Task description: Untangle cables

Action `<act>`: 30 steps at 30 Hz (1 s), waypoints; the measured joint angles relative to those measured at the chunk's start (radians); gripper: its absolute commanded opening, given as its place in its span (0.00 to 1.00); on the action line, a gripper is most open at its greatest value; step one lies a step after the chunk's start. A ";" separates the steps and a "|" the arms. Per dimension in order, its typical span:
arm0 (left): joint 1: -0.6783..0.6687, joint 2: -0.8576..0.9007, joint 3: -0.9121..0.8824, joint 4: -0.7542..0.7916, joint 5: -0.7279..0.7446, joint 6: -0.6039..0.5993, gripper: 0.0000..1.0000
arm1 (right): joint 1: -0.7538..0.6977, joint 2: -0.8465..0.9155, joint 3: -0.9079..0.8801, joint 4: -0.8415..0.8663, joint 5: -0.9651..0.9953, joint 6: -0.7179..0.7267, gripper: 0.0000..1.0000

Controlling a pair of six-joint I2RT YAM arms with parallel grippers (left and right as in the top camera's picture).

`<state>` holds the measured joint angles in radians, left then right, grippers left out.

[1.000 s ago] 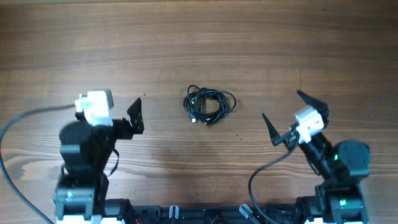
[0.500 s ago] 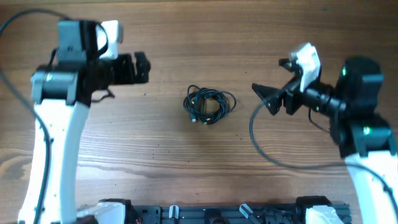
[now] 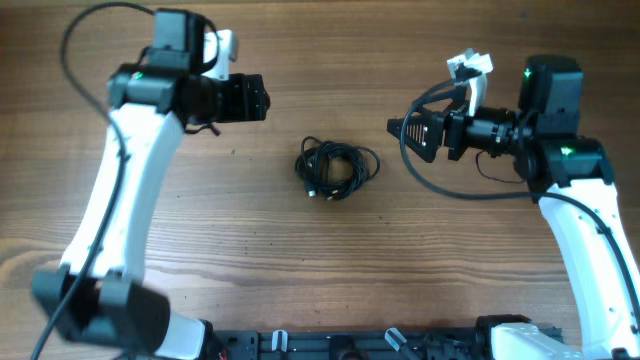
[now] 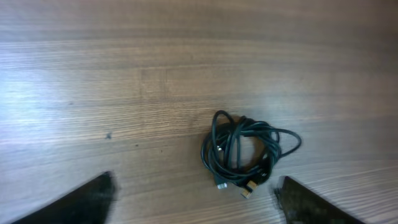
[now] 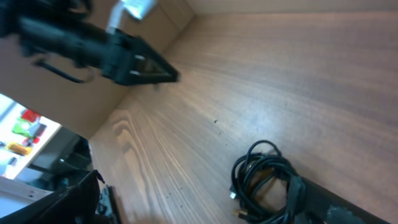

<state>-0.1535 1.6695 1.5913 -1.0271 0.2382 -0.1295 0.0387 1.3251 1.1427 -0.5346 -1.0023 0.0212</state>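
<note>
Your left claw (image 3: 260, 99), a black two-finger gripper on a white arm, stands spread wide. In its wrist view the two dark fingers (image 4: 78, 200) sit at the bottom corners with the near edge of the cables showing between them, and nothing is pinched. Your right claw (image 3: 398, 132), the matching black gripper on the other white arm, is spread as well. Its fingers (image 5: 62, 202) show at the bottom left and bottom right of its own view, and they grip nothing. The cables (image 3: 337, 170), thin black cords wound into one small tangled coil with small plug ends poking out at its near edge, lie flat on the brown wood-grain table (image 3: 320, 40). They sit between your two claws, a little closer to the arm bases than either fingertip, and touch neither claw. From the left claw the coil lies ahead of the open fingers, nearer the finger on the right of that view than the one on the left. From the right claw the coil lies just ahead of the finger at the lower right and close beside it. You cannot tell from that view whether they touch, but the overhead view shows them apart. The two claws point toward each other across the coil, and the left claw also shows at the upper left of the right wrist view.
</note>
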 measured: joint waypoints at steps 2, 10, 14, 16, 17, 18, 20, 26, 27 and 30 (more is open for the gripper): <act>-0.023 0.086 0.000 0.041 0.000 -0.030 0.70 | 0.000 0.012 0.000 0.000 0.000 0.042 0.85; -0.136 0.323 0.000 0.182 0.014 -0.117 0.64 | 0.000 0.019 0.000 -0.005 0.045 0.121 0.85; -0.172 0.394 0.000 0.196 0.022 -0.125 0.56 | 0.000 0.019 0.000 -0.008 0.066 0.133 0.85; -0.173 0.419 0.000 0.200 0.022 -0.128 0.54 | 0.000 0.019 0.000 -0.018 0.074 0.136 0.85; -0.171 0.438 0.000 0.198 0.022 -0.127 0.52 | 0.000 0.019 0.000 -0.026 0.083 0.136 0.85; -0.171 0.449 0.000 0.192 0.022 -0.123 0.49 | 0.000 0.019 0.000 -0.032 0.092 0.136 0.85; -0.171 0.458 0.000 0.159 0.022 -0.107 0.47 | 0.000 0.019 0.000 -0.047 0.108 0.137 0.85; -0.171 0.458 -0.005 0.182 0.023 -0.061 0.33 | 0.000 0.019 0.000 -0.062 0.129 0.137 0.85; -0.171 0.459 -0.010 0.183 0.022 -0.056 0.32 | 0.000 0.019 0.000 -0.064 0.132 0.137 0.85; -0.171 0.463 -0.022 0.185 0.022 -0.054 0.27 | 0.000 0.019 0.000 -0.064 0.132 0.137 0.86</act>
<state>-0.3244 2.1326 1.5692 -0.8425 0.2604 -0.1837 0.0387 1.3437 1.1431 -0.5987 -0.8700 0.1585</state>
